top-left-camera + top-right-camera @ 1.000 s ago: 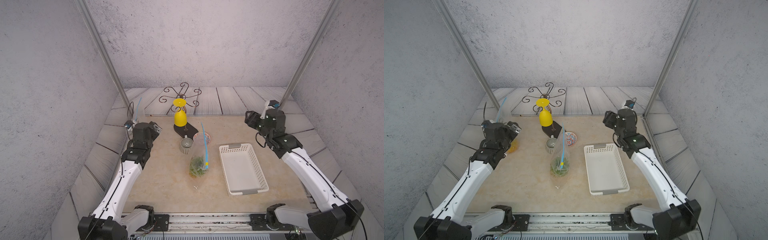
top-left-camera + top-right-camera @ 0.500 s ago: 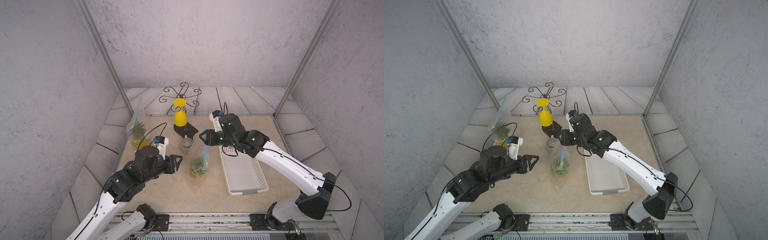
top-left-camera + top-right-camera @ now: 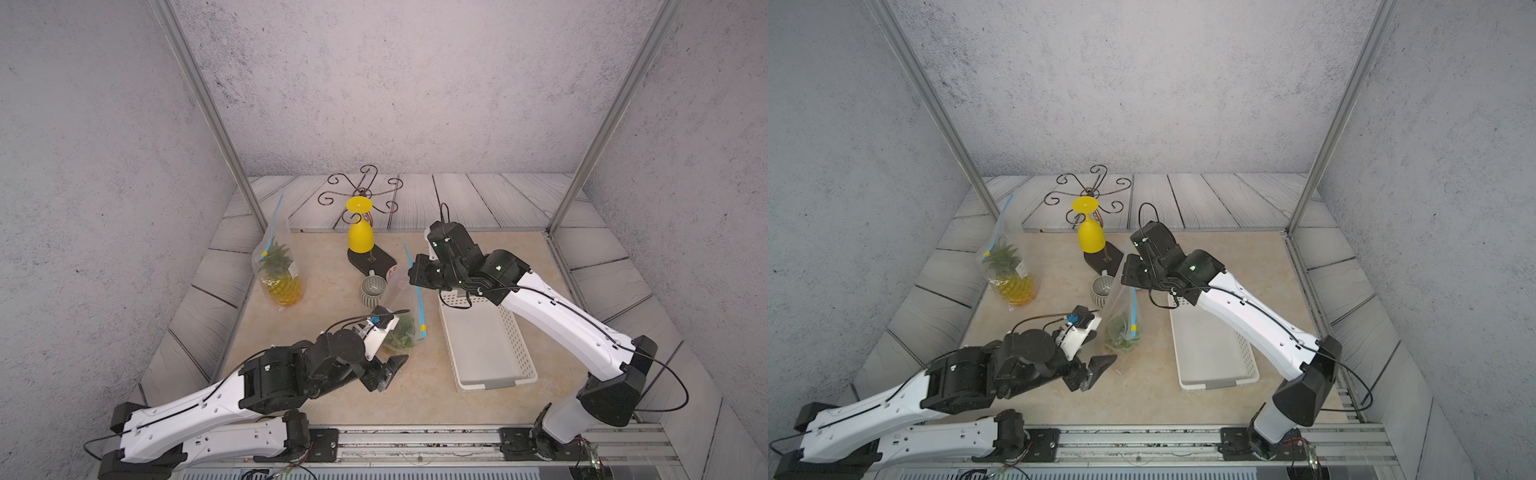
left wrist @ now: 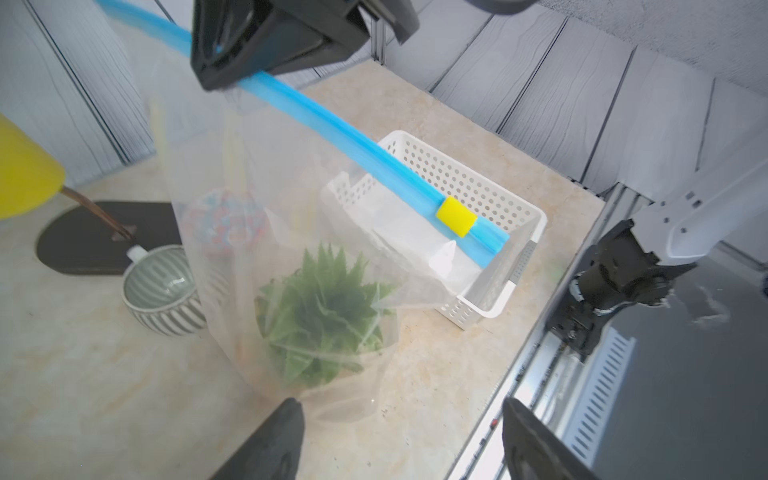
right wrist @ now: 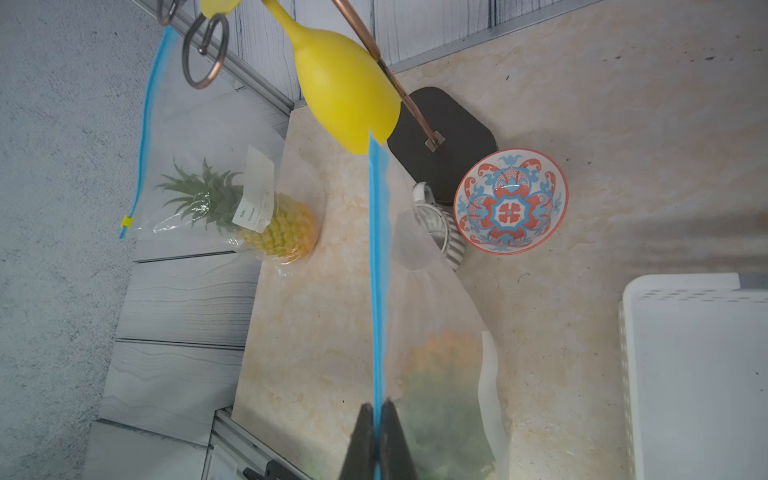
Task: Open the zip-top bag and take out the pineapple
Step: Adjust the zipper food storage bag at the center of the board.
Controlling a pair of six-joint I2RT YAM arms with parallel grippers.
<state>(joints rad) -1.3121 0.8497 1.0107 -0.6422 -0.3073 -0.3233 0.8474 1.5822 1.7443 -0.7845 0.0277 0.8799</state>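
Our right gripper (image 5: 376, 440) pinched the blue seal (image 4: 332, 124) of the clear plastic zip-top bag (image 4: 291, 249). Our left gripper (image 4: 400, 403) gaped wide near its base. A hard tug could slip that thin pinch.

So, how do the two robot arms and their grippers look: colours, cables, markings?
The left arm and right arm have white shells, black joints and thin black cables. The left gripper and right gripper are black, with wedge-shaped fingers. The left wrist carries a white camera block with a blue plug.

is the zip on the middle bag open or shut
Shut: the blue zip strip runs as one band, no gap, to the yellow slider.
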